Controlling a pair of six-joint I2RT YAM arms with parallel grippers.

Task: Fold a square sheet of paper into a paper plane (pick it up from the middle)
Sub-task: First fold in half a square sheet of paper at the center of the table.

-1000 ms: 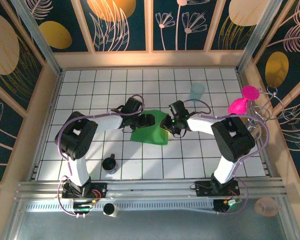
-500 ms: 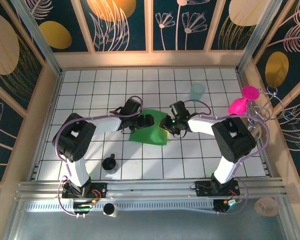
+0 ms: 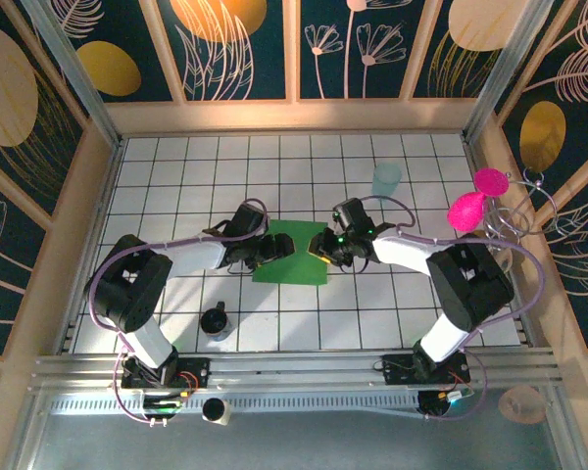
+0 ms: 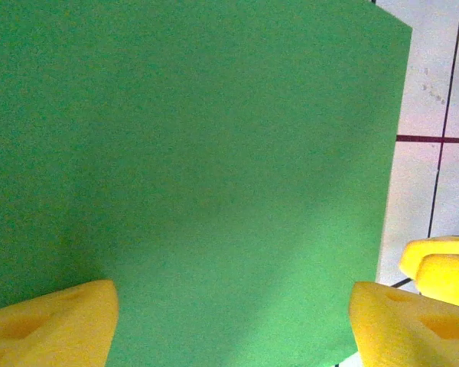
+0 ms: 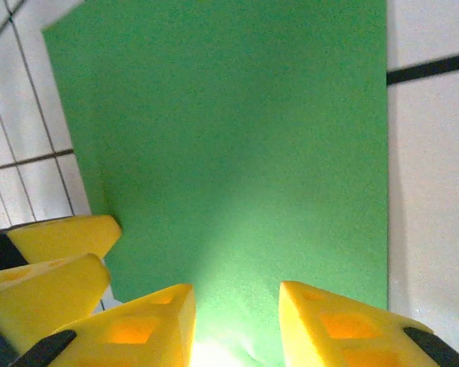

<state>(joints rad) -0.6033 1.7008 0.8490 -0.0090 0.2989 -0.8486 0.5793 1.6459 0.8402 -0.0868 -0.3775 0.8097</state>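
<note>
Count: one square sheet of paper (image 3: 292,257), two grippers, one teal cup (image 3: 386,178), one small black cup (image 3: 215,320). Sheet lies flat mid-table, near-square with no clear long axis, edges slightly skewed to the grid. Left gripper (image 4: 229,325) is released, jaws wide over the sheet's left edge. Right gripper (image 5: 236,325) is partly open with a narrow gap, at the right edge. Top view gives layout, wrist views give finger gaps.

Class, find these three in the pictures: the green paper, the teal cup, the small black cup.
green paper (image 3: 296,260): top view, middle of the sheet.
teal cup (image 3: 386,179): top view, its body.
small black cup (image 3: 215,320): top view, its top.
</note>
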